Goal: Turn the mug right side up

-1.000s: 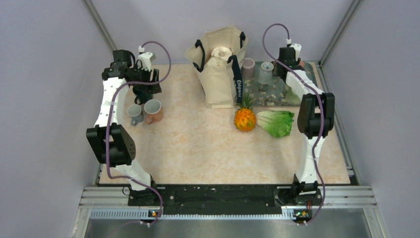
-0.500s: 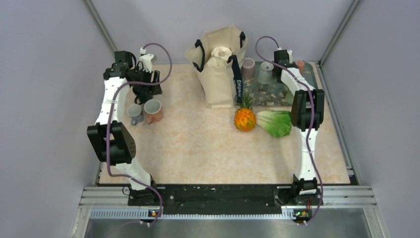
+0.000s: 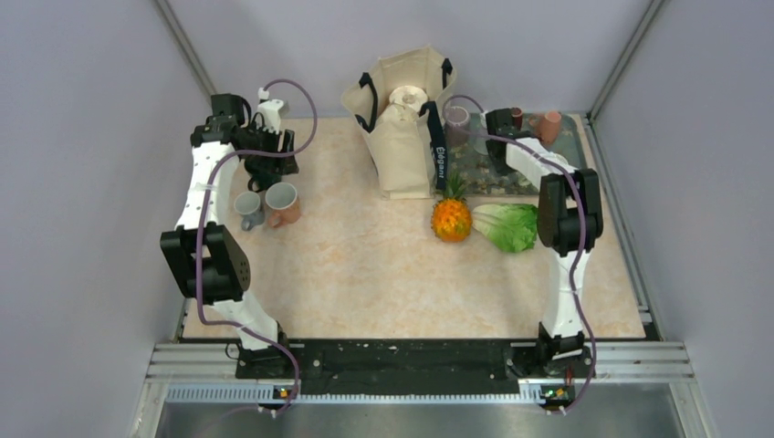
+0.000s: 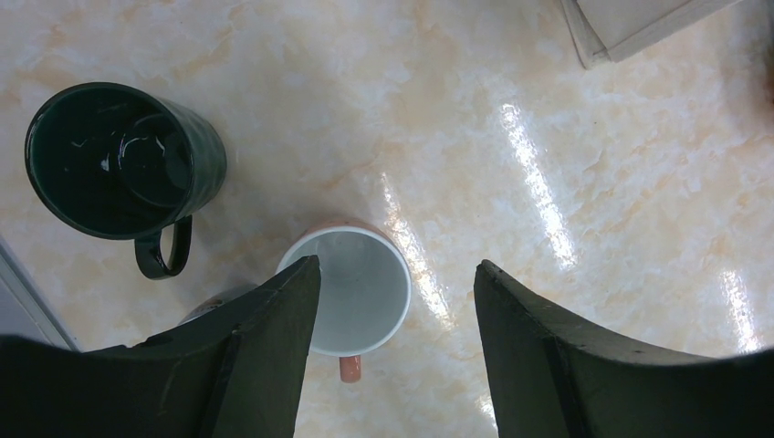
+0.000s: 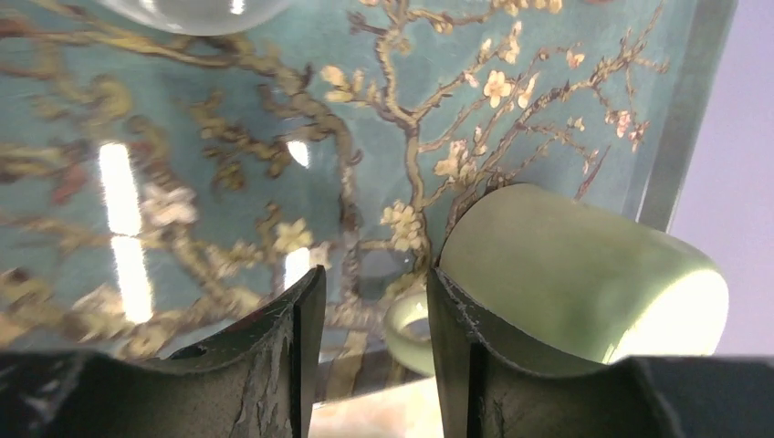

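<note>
A marble-patterned tabletop (image 3: 383,274) with two robot arms reaching toward its far side.

At the far right lies a teal tray (image 5: 228,164) painted with blossoming branches. The right hand (image 5: 374,274) is down over it, and in the overhead view the arm hides the mug beneath it. The wrist view shows a pale green mug (image 5: 584,283) at the tray's edge, just right of the fingers. Its handle (image 5: 406,338) sits in the gap between the two fingers, against the right one. The fingers are still partly open, and I cannot tell whether they are actually pinching the handle. I also cannot tell which way up the mug is.

A pink cup (image 3: 456,119) and a brown cup (image 3: 549,126) stand on the far part of the tray.

At the far left, the left hand (image 4: 397,266) hangs above an orange mug (image 4: 351,292) with a white inside. Its fingers are spread wide and hold nothing. The orange mug stands upright. A dark green mug (image 4: 119,164), also upright, stands just beside it.

A cream tote bag (image 3: 402,128) stands at the far middle. A pineapple (image 3: 452,219) and a lettuce (image 3: 509,226) lie side by side nearer, just in front of the tray.
</note>
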